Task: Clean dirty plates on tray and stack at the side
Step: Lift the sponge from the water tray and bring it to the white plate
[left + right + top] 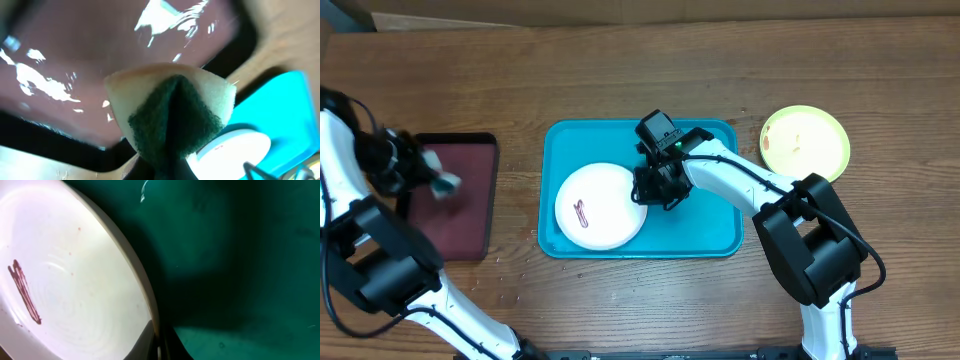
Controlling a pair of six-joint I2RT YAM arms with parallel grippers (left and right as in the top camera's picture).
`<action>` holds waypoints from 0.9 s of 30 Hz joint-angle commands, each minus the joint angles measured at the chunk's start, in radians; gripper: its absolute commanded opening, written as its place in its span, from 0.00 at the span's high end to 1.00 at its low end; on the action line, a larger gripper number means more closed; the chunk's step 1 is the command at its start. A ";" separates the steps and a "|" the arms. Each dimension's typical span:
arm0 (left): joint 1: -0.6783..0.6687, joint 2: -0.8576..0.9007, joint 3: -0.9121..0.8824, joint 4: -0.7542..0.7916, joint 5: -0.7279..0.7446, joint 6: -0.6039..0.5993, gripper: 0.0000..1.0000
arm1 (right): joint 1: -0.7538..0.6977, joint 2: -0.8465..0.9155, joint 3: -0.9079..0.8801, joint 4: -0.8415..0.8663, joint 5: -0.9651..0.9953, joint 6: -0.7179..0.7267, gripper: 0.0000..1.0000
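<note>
The teal tray (710, 222) lies mid-table and holds a white plate (600, 207) with a red-brown smear (22, 292). My right gripper (646, 191) is shut on that plate's right rim (150, 315), one finger on each side of it. A yellow-green plate (805, 143) rests on the table to the right of the tray. At the far left my left gripper (440, 183) is shut on a folded yellow-and-green sponge (170, 115), held above a maroon tray (465, 225). The left fingers show at the bottom edge of the left wrist view.
The maroon tray (90, 65) has a black rim and glossy wet patches. Both arm bases stand at the table's near edge. Bare wooden table (620, 80) runs along the back, and between the two trays.
</note>
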State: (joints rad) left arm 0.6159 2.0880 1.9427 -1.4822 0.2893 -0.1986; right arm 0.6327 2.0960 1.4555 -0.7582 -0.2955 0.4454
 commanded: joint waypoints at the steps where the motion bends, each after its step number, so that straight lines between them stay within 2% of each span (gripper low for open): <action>1: -0.010 -0.146 0.116 0.001 0.044 0.019 0.96 | -0.010 0.004 -0.009 0.042 0.040 0.169 0.96; 7: -0.096 -0.205 0.116 -0.033 0.086 0.016 0.96 | -0.003 0.004 -0.009 0.124 0.042 0.319 0.96; 17: -0.330 -0.203 0.077 -0.053 0.059 0.046 0.96 | -0.002 0.004 -0.009 0.091 0.131 0.263 0.96; 22: -0.433 -0.203 0.070 -0.053 0.058 0.047 0.96 | 0.002 0.004 -0.009 0.067 0.212 0.254 0.93; 27: -0.531 -0.203 0.010 -0.002 0.014 0.037 0.96 | 0.001 0.004 -0.009 0.005 0.298 0.218 0.92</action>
State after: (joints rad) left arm 0.1364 1.8816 1.9957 -1.5070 0.3328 -0.1757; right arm 0.6315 2.0975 1.4525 -0.7269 -0.0963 0.7017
